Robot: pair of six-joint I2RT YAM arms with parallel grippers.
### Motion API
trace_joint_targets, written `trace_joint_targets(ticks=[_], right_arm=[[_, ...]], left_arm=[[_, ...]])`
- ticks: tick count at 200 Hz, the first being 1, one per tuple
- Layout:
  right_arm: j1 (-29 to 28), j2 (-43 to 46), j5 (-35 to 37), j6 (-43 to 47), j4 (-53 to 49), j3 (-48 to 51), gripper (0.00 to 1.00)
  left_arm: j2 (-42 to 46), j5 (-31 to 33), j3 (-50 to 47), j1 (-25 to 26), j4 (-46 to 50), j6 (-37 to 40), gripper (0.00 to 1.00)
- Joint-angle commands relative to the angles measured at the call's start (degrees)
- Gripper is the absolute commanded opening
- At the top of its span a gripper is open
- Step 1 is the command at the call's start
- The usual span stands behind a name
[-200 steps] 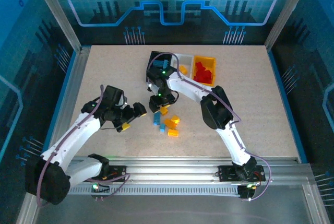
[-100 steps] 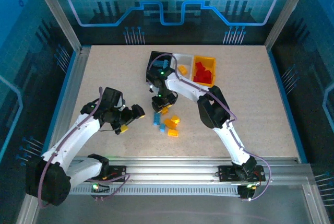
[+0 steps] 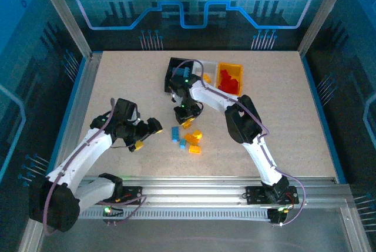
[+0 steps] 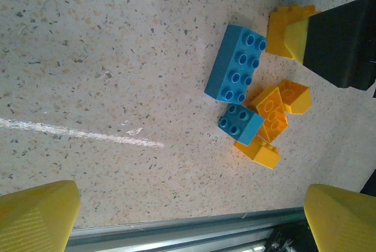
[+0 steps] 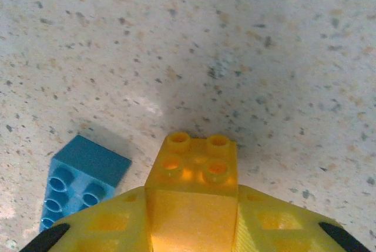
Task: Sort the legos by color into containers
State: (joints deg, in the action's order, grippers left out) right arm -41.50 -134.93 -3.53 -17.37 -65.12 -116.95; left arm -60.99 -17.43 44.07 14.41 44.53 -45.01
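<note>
While the sort was under way, the right gripper (image 3: 185, 120) was closed on a single orange-yellow brick (image 5: 194, 167). Its yellow fingertips (image 5: 100, 228) pressed the brick's two opposite sides, and the studded face showed beyond them. A side grip of this kind probably let the brick be carried without tipping. The brick hung low over the speckled table (image 3: 117, 76), above its own shadow; whether it touched the surface could not be told.

The three joined bins lay beyond the gripper, at the far side of the table: black bin (image 3: 174, 67), white bin (image 3: 207, 64) and yellow-orange bin (image 3: 231, 64). Red bricks (image 3: 228, 80) filled the yellow-orange bin. One orange piece (image 3: 206, 79) lay in the white bin, so the held brick most likely belonged there.

The left gripper (image 3: 148, 136) was spread wide with nothing between its fingers, and it faced the unsorted cluster. This pose suggested readiness for the next pick. The cluster lay just ahead of it:
- A long blue brick (image 4: 237, 64) was nearest the right gripper.
- A small blue brick (image 4: 241, 124) lay beside it.
- Three loose orange-yellow bricks (image 4: 271, 111) were packed against the small blue one.

The blue pieces probably belonged in the black bin, where blue bricks were visible beside the right arm.
</note>
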Motion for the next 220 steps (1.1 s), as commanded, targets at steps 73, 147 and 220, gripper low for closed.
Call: trace_joint_targets(ticks=[73,147,220], right_arm=[[17.9,11.3,-16.7,-14.6,6.8,0.7,0.31],[26.6,4.2,-20.4,-28.0,12.8,-9.3,0.3],[27.9,-5.0,-21.1,-32.3,11.9,-21.1,0.34]], left_arm=[[-0.7,-3.0,-0.3,-0.4,0.3,1.6,0.99],[-2.1,-6.1,-2.1,1.0,-1.6,1.2,0.99],[-5.3,-7.0,-1.3,1.5,-3.3,0.9,0.99]])
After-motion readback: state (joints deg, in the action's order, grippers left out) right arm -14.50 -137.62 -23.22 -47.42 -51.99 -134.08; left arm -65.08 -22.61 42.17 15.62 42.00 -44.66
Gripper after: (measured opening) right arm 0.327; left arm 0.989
